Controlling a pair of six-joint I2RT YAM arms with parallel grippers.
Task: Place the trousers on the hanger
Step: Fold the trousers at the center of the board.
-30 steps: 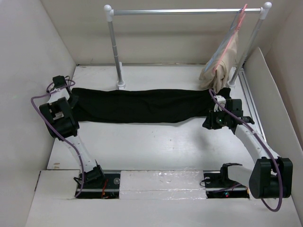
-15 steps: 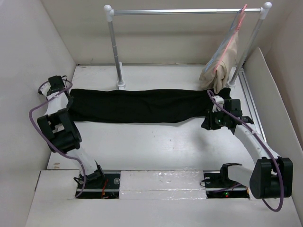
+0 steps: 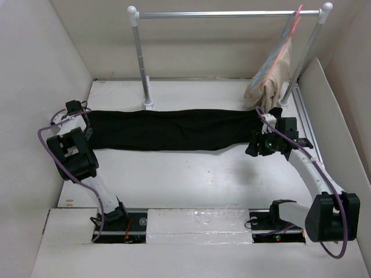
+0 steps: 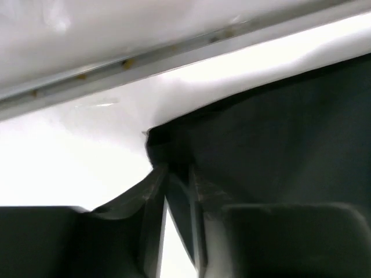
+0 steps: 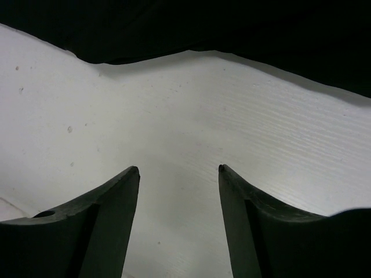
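white table: left gripper jaws slightly open over a corner of the trousers; right gripper jaws spread, fabric edge just ahead.

There is one pair of black trousers, one beige garment and one pink hanger. One metal rail has two posts: left post, right post. Two robot arms show, the left arm and right arm. There are two grippers, the left gripper and right gripper, and two purple cables: left cable, right cable.
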